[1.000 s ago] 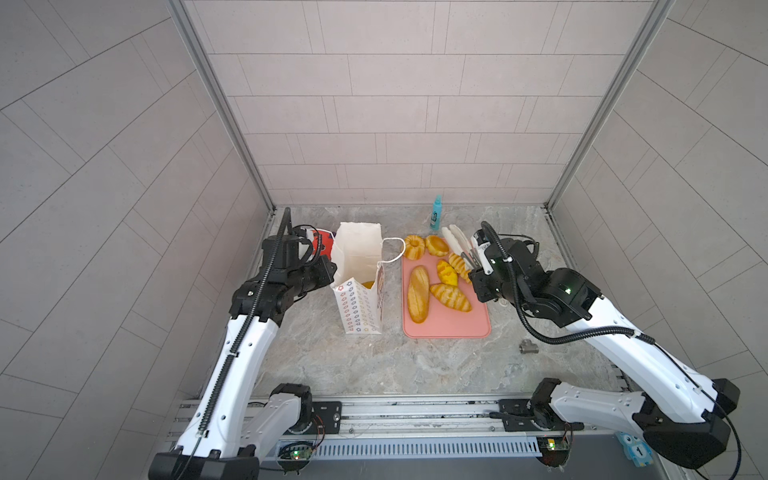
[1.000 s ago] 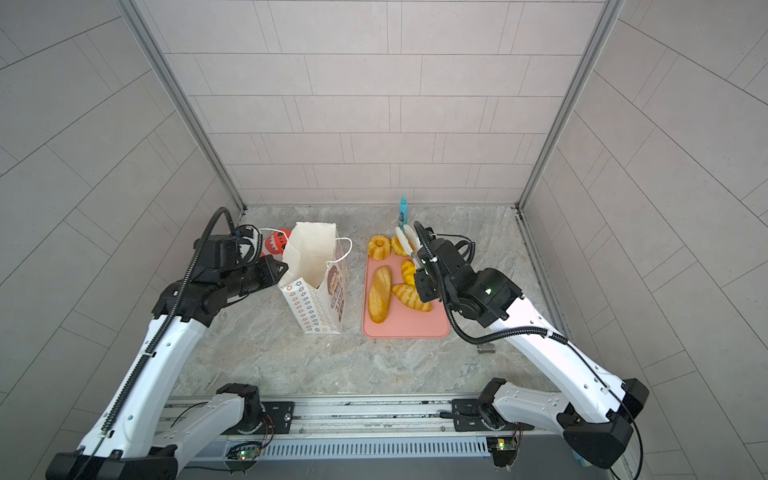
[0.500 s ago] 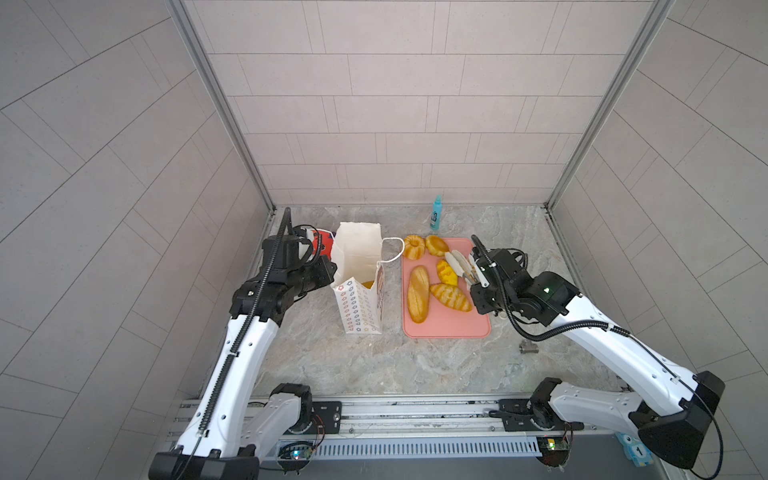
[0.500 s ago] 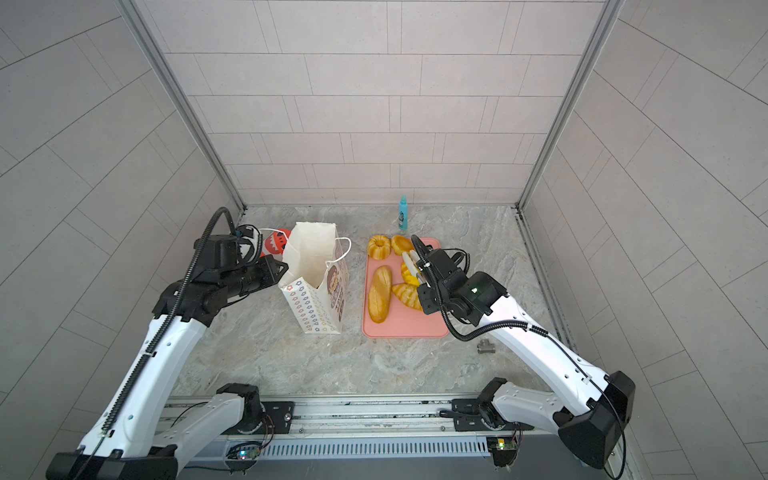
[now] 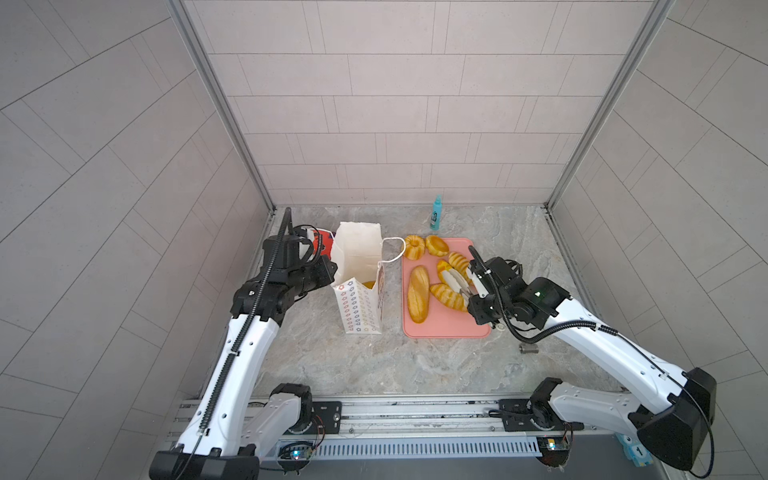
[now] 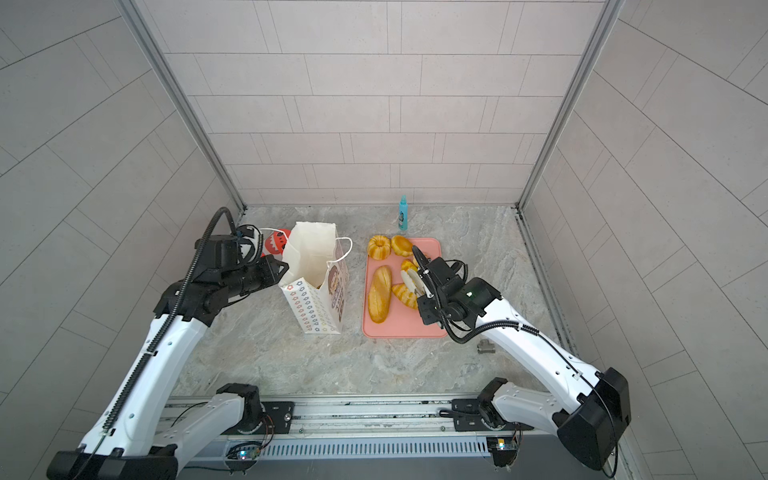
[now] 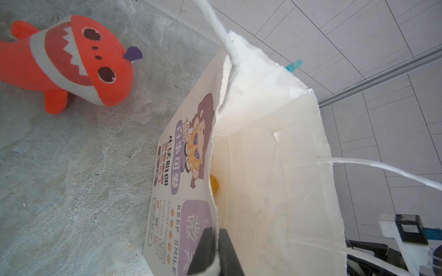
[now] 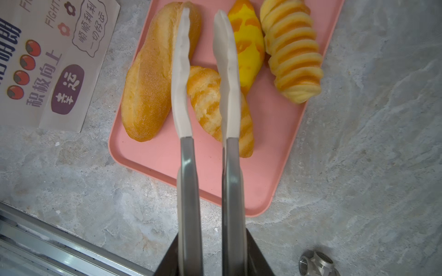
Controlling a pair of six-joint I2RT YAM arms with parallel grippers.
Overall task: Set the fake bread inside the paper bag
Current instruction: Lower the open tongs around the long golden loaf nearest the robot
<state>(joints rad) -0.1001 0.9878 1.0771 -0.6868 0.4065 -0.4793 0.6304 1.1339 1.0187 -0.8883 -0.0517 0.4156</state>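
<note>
Only the left wrist view shows left gripper [image 7: 216, 237] pinching paper bag [image 7: 275, 167]

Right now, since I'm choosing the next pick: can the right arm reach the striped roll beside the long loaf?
Likely yes: the tongs in the right pincer hang right over that striped roll, blades apart, with nothing between them and it.

Matt, creased paper bag [image 7: 263, 167]. In the right end effector [image 8: 211, 260], tongs [image 8: 189, 179] with brushed metal arms, smooth white tips; beneath them, grainy, faintly glossy fake bread [image 8: 148, 78] on a smooth plastic tray [image 8: 148, 160].
</note>
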